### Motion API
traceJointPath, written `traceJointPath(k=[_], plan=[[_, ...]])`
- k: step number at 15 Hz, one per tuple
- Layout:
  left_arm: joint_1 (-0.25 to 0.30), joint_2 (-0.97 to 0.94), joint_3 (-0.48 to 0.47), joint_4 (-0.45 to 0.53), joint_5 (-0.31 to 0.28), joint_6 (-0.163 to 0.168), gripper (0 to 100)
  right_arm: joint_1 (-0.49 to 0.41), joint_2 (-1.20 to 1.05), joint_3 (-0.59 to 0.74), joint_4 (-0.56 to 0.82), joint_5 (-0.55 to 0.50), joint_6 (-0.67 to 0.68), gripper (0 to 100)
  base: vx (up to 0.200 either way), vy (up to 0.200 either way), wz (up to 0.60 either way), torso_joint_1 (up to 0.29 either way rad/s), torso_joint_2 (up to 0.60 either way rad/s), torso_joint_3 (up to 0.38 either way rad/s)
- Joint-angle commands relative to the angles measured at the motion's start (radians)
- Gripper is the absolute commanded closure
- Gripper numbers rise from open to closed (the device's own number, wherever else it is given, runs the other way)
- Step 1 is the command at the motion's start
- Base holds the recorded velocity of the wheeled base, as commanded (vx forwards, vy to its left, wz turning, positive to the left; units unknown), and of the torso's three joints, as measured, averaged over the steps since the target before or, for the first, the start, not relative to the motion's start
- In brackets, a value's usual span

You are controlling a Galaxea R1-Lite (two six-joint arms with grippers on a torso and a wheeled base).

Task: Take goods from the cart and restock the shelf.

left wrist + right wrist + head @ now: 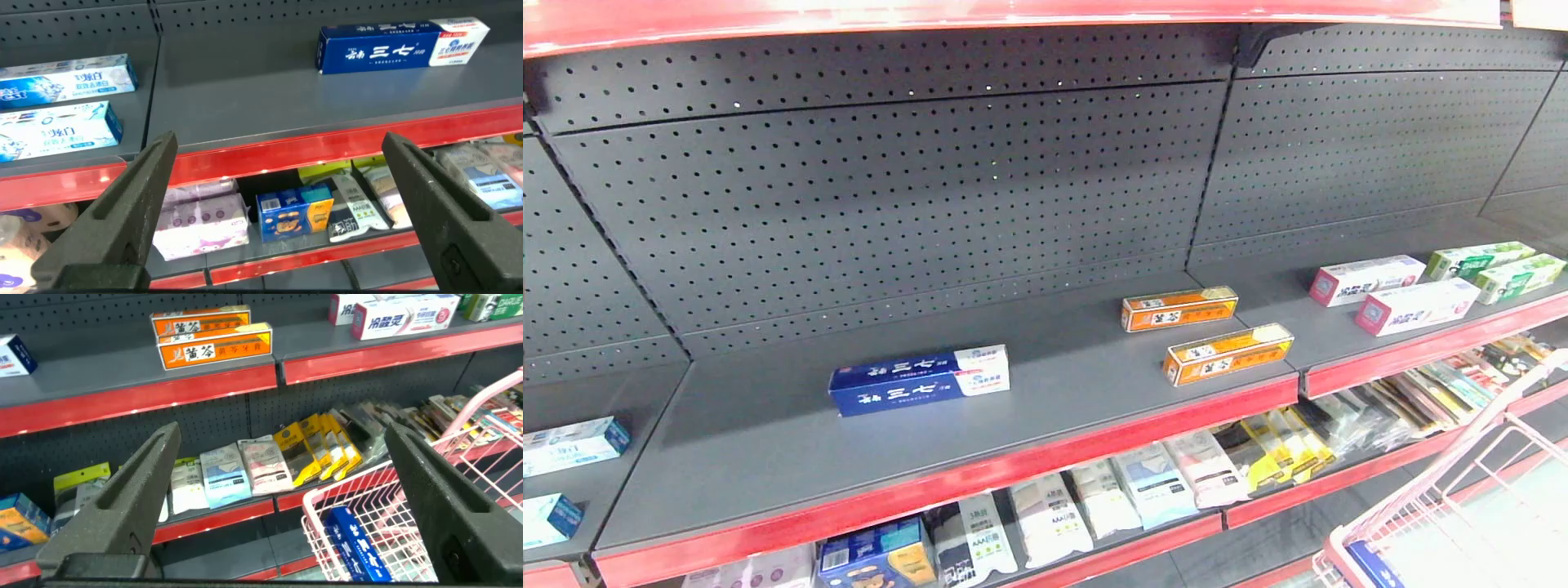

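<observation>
Right gripper [279, 431] spread (empty); cart [351, 480] near shelf [82, 380].

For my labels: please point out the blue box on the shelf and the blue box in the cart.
blue box on the shelf [919, 380]: head view, front face.
blue box in the cart [351, 539]: right wrist view, top face.

Your left gripper [279, 140], jaws wide apart, faces a long blue-and-white cardboard box [403, 46] lying on the grey metal shelf [245, 98].
</observation>
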Motion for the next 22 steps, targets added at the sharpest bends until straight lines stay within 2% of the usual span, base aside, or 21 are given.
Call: traceJointPath(k=[1,6,9,12,13,14,15,16,17,18,19,20,22], plan=[[0.0,0.0,0.0,0.0,0.0,0.0,0,0.0,0.0,0.0,0.001,0.002,-0.002,0,0.0,0.0,0.0,0.0,0.0,0.0],[0.001,0.0,0.0,0.0,0.0,0.0,0,-0.003,0.0,-0.002,0.001,0.003,-0.008,0,0.0,0.0,0.0,0.0,0.0,0.0],[0.0,0.0,0.0,0.0,0.0,0.0,0,-0.079,0.095,-0.003,0.002,0.012,-0.071,0,0.0,0.0,0.0,0.0,0.0,0.0],[0.001,0.0,0.0,0.0,0.0,0.0,0,-0.082,0.093,-0.002,-0.01,0.023,-0.073,0,0.0,0.0,0.0,0.0,0.0,0.0],[0.001,0.0,0.0,0.0,0.0,-0.001,0,-0.08,0.13,-0.094,-0.1,0.037,-0.074,0,0.0,0.0,0.0,0.0,0.0,0.0],[0.0,0.002,0.0,0.0,0.0,0.002,0,-0.062,0.451,-0.328,-0.179,0.057,-0.03,0,0.0,0.0,0.0,0.0,0.0,0.0],[0.0,-0.002,0.0,0.0,0.0,0.0,0,-0.071,0.639,-0.469,-0.215,0.051,0.042,0,0.0,0.0,0.0,0.0,0.0,0.0],[0.0,-0.002,0.0,0.0,0.0,0.0,0,0.015,0.722,-0.532,-0.194,0.017,0.042,0,0.0,0.0,0.0,0.0,0.0,0.0],[0.0,-0.002,0.0,0.0,0.0,0.0,0,0.081,0.762,-0.514,-0.123,-0.093,0.053,0,0.0,0.0,0.0,0.0,0.0,0.0],[0.0,-0.002,0.0,0.0,0.0,0.0,0,0.079,0.803,-0.499,-0.031,-0.133,0.061,0,0.0,0.0,0.0,0.0,0.0,0.0],[0.0,-0.002,0.0,0.0,0.0,0.0,0,0.061,0.892,-0.518,0.068,-0.11,0.096,0,0.0,0.0,0.0,0.0,0.0,0.0],[0.0,-0.002,0.0,0.0,0.0,0.0,0,0.003,1.099,-0.549,0.087,-0.06,0.125,0,0.0,0.0,0.0,0.0,0.0,0.0],[0.0,-0.002,0.0,0.0,0.0,0.0,0,-0.105,1.36,-0.549,0.079,-0.043,-0.051,0,0.0,0.0,0.0,0.0,0.0,0.0]])
